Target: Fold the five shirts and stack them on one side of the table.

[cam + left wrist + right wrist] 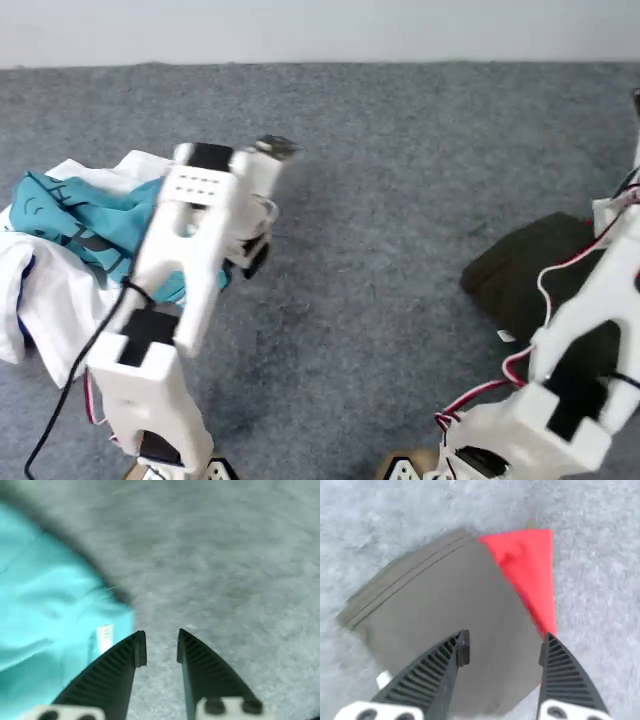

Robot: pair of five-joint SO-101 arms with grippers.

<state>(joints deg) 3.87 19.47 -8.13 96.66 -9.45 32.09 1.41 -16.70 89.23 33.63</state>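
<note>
A crumpled teal shirt (90, 225) lies on a white shirt (45, 300) at the table's left side. My left gripper (161, 647) hovers just right of the teal shirt (45, 615), over bare grey carpet. Its fingers stand a little apart with nothing between them. A folded dark olive shirt (530, 275) lies at the right side under the right arm (590, 310). My right gripper (505, 650) is open above the olive shirt (440, 600). A red shirt (527, 565) sticks out from beside and partly under it.
Grey carpet (400, 170) covers the table, with a free stretch in the middle and at the back. A pale wall (320, 30) runs along the far edge. Cables (60, 410) trail near the left arm's base.
</note>
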